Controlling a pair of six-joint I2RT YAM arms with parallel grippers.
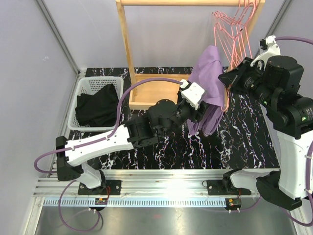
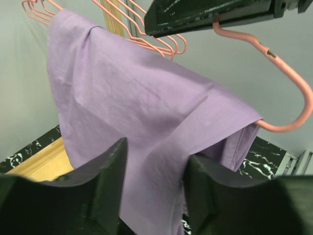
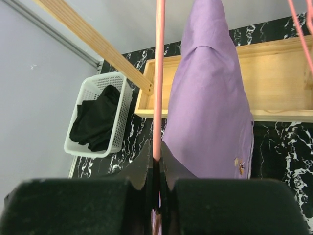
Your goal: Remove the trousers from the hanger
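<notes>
Lilac trousers (image 1: 211, 73) on pink hanger (image 3: 158, 73), wooden rack (image 1: 124, 49) behind; black trousers (image 1: 98, 107) in basket (image 1: 100, 81)

Lilac trousers (image 1: 211, 68) on hanger (image 1: 227, 98), nr L arm (image 1: 146, 129)

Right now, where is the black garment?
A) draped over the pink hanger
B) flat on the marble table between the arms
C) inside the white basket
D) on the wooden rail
C: the black trousers lie in the white basket at the left, while only the lilac trousers hang on the pink hanger.
</notes>
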